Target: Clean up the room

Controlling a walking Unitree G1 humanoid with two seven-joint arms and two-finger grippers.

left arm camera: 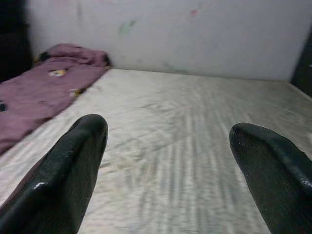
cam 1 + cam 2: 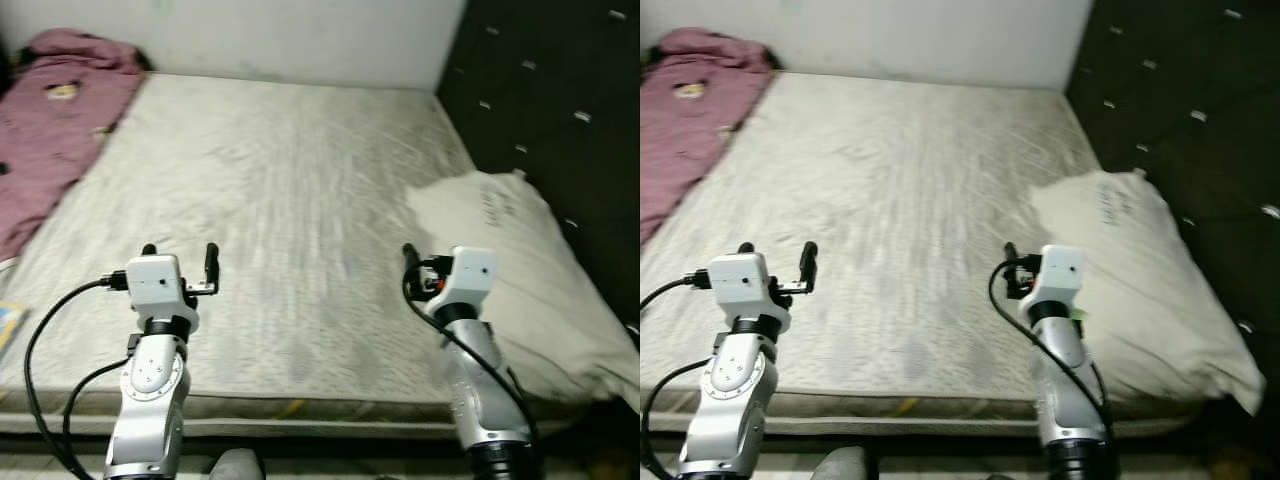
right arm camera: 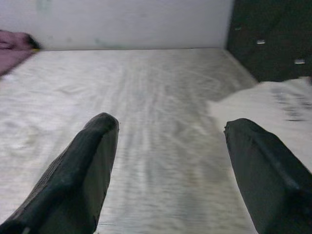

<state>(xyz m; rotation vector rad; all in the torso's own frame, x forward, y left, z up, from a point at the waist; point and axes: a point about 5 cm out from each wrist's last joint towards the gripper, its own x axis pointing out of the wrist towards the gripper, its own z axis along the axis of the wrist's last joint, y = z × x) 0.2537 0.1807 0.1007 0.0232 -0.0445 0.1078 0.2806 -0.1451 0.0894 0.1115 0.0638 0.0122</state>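
The robot stands at the side of the bed (image 2: pixel 290 200), both arms raised over its near edge, left gripper (image 2: pixel 180 262) and right gripper (image 3: pixel 168 161) each with jaws spread and holding nothing. This looks like the approach step: a pillow (image 2: pixel 510 270) lies askew on the right side and a purple blanket (image 2: pixel 50 130) is bunched along the left edge. Though motion blur makes it uncertain, the pillow just beside the right gripper seems the likelier target, calling for a short reach rightward to pinch its near edge.

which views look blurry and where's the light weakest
Left eye view: the mattress is smeared, its weave streaked, while the left gripper stays fairly crisp. Right eye view: the same soft blur, and the dark headboard swallows detail. Both wrist views: the bed behind the fingers is soft, the purple blanket dim near its dark corner.
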